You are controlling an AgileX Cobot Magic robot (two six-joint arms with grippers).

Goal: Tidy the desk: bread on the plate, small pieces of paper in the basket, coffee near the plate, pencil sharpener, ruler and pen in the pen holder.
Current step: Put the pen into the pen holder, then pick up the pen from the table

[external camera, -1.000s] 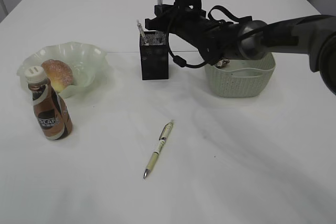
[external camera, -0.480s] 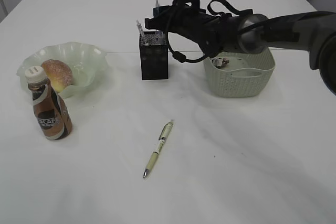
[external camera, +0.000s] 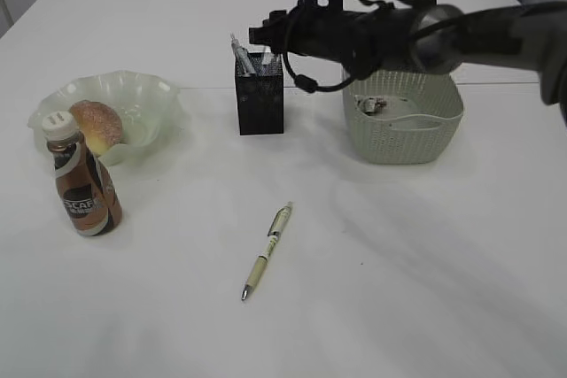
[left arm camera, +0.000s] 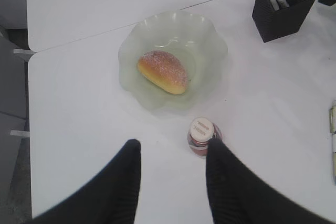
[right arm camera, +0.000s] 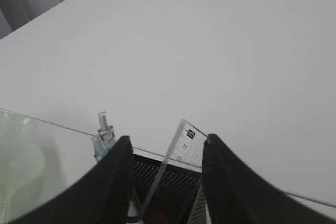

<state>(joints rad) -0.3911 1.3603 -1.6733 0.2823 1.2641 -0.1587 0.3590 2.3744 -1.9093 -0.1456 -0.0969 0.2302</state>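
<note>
My right gripper (right arm camera: 167, 145) is open just above the black mesh pen holder (right arm camera: 163, 179), also in the exterior view (external camera: 260, 99). A clear ruler (right arm camera: 184, 146) leans inside the holder between my fingers, next to a pen (right arm camera: 103, 132) standing in it. A second pen (external camera: 267, 250) lies on the table. My left gripper (left arm camera: 172, 153) is open and empty, high above the coffee bottle (left arm camera: 202, 134). The bread (external camera: 97, 123) lies on the green plate (external camera: 155, 95), with the coffee bottle (external camera: 81, 185) in front. The pencil sharpener is not clearly visible.
A pale green basket (external camera: 416, 135) holding a piece of paper (external camera: 370, 104) stands right of the pen holder, under my right arm. A seam between two table tops runs behind the plate and holder.
My right gripper lowered the ruler from above the holder into it, let go, and is still just above the holder. The left arm's surroundings look unchanged.
</note>
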